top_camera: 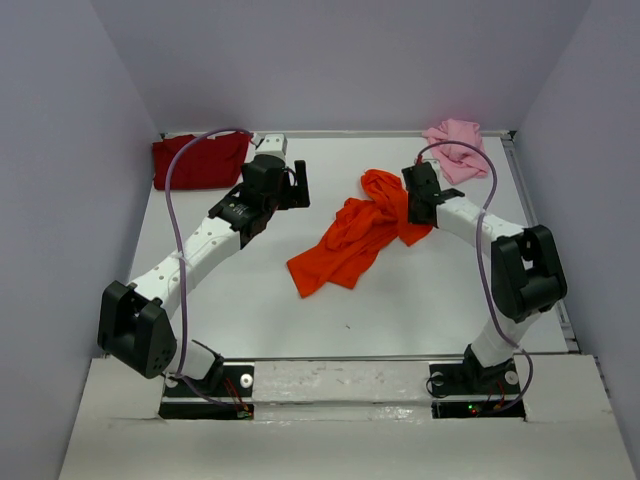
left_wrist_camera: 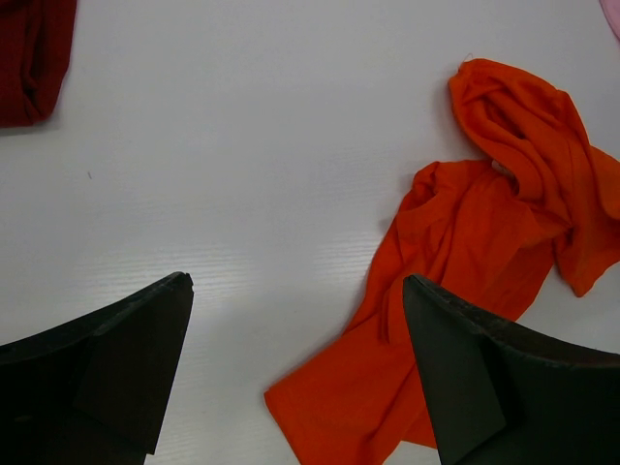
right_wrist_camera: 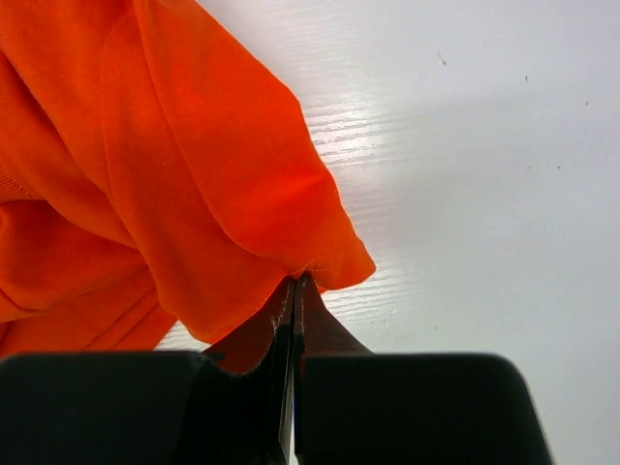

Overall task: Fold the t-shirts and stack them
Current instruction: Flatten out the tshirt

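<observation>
Step in hand: the right gripper point(right_wrist_camera: 295, 291) is pinching an edge of the orange t-shirt point(top_camera: 350, 235), probably to start drawing it out flat for folding.
Doing it well: the pull should be going slow and low over the table point(top_camera: 260, 300), since the bite is looking shallow and could be slipping off. A second hold on an opposite edge would be helping the cloth open out rather than drag as a lump.
Right jaws: pressing together on a thin corner of orange hem right at the fingertips.
Left jaws: the left gripper point(top_camera: 292, 186) is hanging with its fingers wide apart, holding nothing.
Orange t-shirt: lying crumpled around mid-table, the bunched part at the far right by the right gripper and a long tail running toward the near left.
Cloth against the right jaws: the bulk is spilling away to one side of the tips, with only the corner reaching between them.
Cloth against the left jaws: lying to the right of the open fingers, apart from them.
Other shirts: the dark red t-shirt point(top_camera: 200, 160) is sitting in the far left corner and the pink t-shirt point(top_camera: 455, 145) in the far right corner, neither being touched.
</observation>
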Available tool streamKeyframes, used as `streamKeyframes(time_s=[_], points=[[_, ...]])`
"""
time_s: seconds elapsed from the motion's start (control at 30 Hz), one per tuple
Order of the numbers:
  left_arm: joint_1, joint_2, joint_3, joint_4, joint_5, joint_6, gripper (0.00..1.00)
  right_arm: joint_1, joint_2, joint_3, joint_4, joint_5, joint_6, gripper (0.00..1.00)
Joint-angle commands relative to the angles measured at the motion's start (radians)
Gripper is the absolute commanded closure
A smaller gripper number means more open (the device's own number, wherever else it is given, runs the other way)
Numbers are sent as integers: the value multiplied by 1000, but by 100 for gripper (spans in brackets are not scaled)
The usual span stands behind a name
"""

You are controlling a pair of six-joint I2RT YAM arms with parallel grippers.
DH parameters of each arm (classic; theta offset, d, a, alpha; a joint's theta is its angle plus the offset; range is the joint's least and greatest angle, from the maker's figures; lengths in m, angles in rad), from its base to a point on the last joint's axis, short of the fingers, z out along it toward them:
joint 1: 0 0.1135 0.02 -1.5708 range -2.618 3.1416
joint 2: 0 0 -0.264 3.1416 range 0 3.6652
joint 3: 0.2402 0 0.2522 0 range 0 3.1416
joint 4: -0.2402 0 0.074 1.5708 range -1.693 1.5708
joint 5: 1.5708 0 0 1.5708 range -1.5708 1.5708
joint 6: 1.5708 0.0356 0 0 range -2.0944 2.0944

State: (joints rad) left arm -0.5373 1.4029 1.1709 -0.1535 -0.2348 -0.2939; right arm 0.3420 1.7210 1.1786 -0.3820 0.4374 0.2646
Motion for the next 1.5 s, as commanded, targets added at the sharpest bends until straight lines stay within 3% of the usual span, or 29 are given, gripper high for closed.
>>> streamKeyframes(time_s=[0.0, 0.1, 0.13, 0.2, 0.33, 0.57, 0.77, 0.93, 1.0, 1.03, 1.17, 1.47], points=[[-6, -36, -7, 35, 11, 1, 1, 6, 60, 52, 25, 40, -5, 100], [-7, -36, -8, 35, 11, 1, 1, 6, 130, 79, 22, 61, -4, 100], [-7, -36, -8, 35, 11, 1, 1, 6, 150, 79, 22, 63, -7, 96], [-10, -36, -8, 35, 12, 2, 1, 6, 199, 104, 20, 78, -8, 77], [-10, -36, -8, 37, 14, 4, 1, 6, 255, 145, 14, 100, -21, 64], [-12, -33, -7, 38, 18, 6, 1, 6, 232, 171, 6, 100, -38, 51], [-10, -30, -8, 42, 26, 6, 1, 6, 224, 190, -1, 112, -59, 48], [-12, -28, -10, 42, 29, 6, 1, 6, 270, 220, -9, 100, -65, 55], [-13, -28, -10, 42, 29, 7, 1, 6, 275, 222, -8, 92, -68, 67], [-13, -30, -10, 43, 31, 7, 1, 6, 275, 222, -8, 89, -70, 79], [-13, -31, -10, 45, 31, 6, 1, 6, 269, 217, -1, 84, -77, 100], [-13, -30, -11, 46, 34, 6, 1, 6, 174, 187, 12, 64, -84, 100]])
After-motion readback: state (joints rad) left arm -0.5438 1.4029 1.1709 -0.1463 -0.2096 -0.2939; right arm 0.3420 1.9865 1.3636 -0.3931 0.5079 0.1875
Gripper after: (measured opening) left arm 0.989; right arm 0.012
